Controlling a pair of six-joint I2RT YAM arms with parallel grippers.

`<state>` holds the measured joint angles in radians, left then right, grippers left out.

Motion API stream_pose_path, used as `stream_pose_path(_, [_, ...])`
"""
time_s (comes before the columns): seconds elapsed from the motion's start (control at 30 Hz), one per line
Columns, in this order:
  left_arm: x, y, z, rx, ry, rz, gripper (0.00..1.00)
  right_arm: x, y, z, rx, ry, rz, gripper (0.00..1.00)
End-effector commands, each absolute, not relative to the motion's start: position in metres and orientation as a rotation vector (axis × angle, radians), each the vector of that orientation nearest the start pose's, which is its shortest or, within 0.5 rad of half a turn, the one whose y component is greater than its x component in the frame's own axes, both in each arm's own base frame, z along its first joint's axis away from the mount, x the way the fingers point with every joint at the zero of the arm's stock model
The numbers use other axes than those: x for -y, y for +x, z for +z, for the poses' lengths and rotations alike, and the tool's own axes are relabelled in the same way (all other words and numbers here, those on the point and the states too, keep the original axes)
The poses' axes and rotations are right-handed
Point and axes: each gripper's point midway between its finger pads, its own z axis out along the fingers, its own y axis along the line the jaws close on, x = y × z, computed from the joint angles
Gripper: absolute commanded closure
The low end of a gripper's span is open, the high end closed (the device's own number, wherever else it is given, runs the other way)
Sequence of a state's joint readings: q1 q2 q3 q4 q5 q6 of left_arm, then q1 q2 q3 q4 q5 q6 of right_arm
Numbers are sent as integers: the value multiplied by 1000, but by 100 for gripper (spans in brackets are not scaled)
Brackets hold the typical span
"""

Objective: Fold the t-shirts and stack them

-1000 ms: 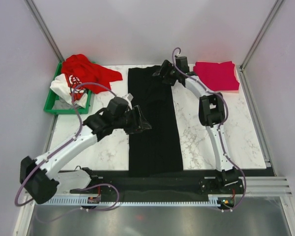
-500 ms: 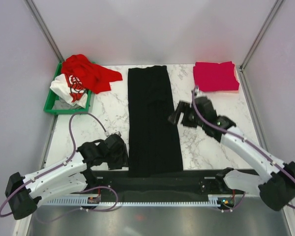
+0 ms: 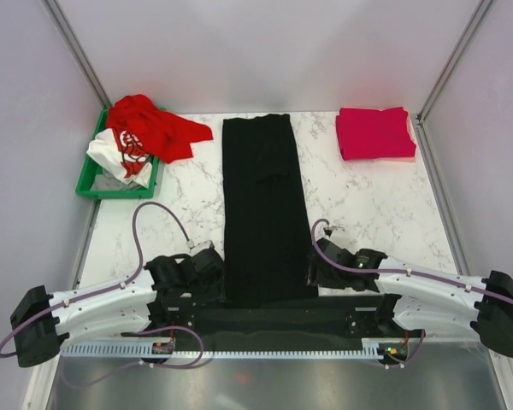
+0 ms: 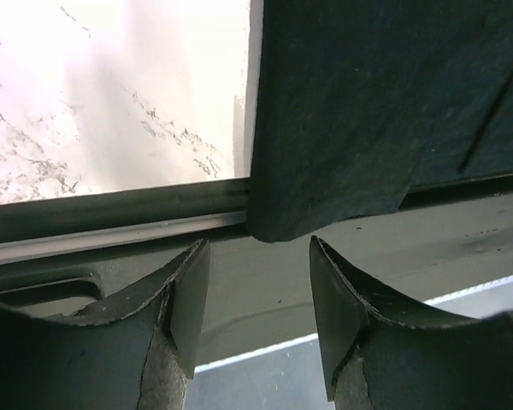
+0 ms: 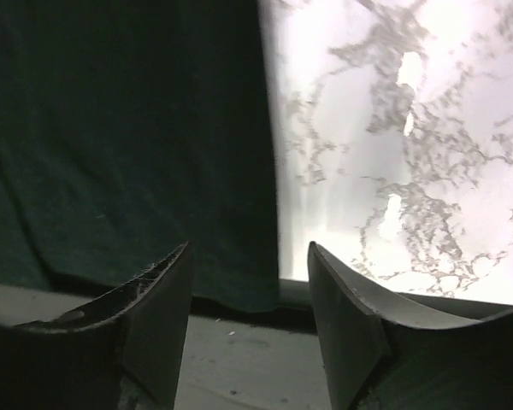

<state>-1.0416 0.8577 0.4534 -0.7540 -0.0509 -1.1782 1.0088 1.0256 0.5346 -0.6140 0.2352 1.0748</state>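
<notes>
– Two grippers were inspected. Your left gripper point(image 4: 258, 256) stood with its fingers apart and nothing between them, just off the near-left corner of the long black cloth t-shirt point(image 3: 267, 209). Your right gripper point(image 5: 250, 256) was likewise spread and empty at the near-right corner.

– And where did the shirt lie?

– It lay folded into a narrow strip down the middle of the white marble tabletop point(image 3: 368, 213), with its near hem drooping over the dark front rail point(image 4: 111, 213). The folded crimson-pink t-shirt point(image 3: 374, 132) lay at the far right. The red t-shirt point(image 3: 158, 126) and the white printed t-shirt point(image 3: 105, 152) were heaped in the green plastic bin point(image 3: 87, 184).

– What risk was noted?

– In my judgement, you could pinch only one layer or close the two sides unevenly. Either way the strip would skew or unfold when lifted. The rail could also foul a finger.
</notes>
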Motion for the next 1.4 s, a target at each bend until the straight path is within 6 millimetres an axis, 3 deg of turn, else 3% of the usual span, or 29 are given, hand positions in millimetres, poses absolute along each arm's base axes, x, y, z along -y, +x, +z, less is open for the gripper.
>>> stream_pose_path(0.0, [178,75,32,-2811,-303,-527,43,-178,124,26,-2659,251,327,38])
stream_pose_path(0.17, [178,79,28,-2778,-326,-547,45,-181,114,11,-2678,240,349,43])
stream_pose_path(0.5, [184,90,21,-2742,-327,-530,50,-180,113,8,-2669,243,355,67])
stream_pose_path(0.63, [196,92,24,-2730,-321,-599,59,-180,112,6,-2670,241,360,78])
stream_pose_path(0.73, [199,94,24,-2714,-323,-619,76,-180,112,7,-2664,238,376,86])
stream_pose_path(0.77, [202,96,26,-2701,-323,-637,90,-180,112,7,-2665,236,377,96])
stream_pose_path(0.87, [207,101,38,-2663,-315,-683,98,-182,113,14,-2655,237,394,100])
stream_pose_path(0.97, [218,112,72,-2608,-310,-725,98,-185,124,40,-2599,249,391,100])
stream_pose_path(1.0, [220,115,78,-2599,-304,-718,98,-192,137,61,-2545,255,404,100])
stream_pose_path(1.07, [222,126,90,-2570,-275,-672,98,-190,147,79,-2514,217,345,100])
stream_pose_path(1.1, [227,136,107,-2537,-272,-680,98,-199,160,100,-2480,218,356,100])
stream_pose_path(1.17, [227,152,118,-2507,-222,-630,98,-197,177,117,-2442,211,307,100])
stream_pose_path(1.2, [228,170,135,-2467,-254,-641,98,-191,192,119,-2434,198,243,100])
stream_pose_path(1.23, [227,178,142,-2457,-221,-639,98,-194,207,138,-2398,217,257,100])
stream_pose_path(1.27, [231,192,154,-2439,-224,-645,98,-193,218,138,-2401,209,223,100])
stream_pose_path(1.33, [225,220,166,-2415,-227,-645,98,-191,250,164,-2346,210,209,100])
stream_pose_path(1.37, [229,234,175,-2404,-229,-647,98,-193,260,160,-2359,197,177,100])
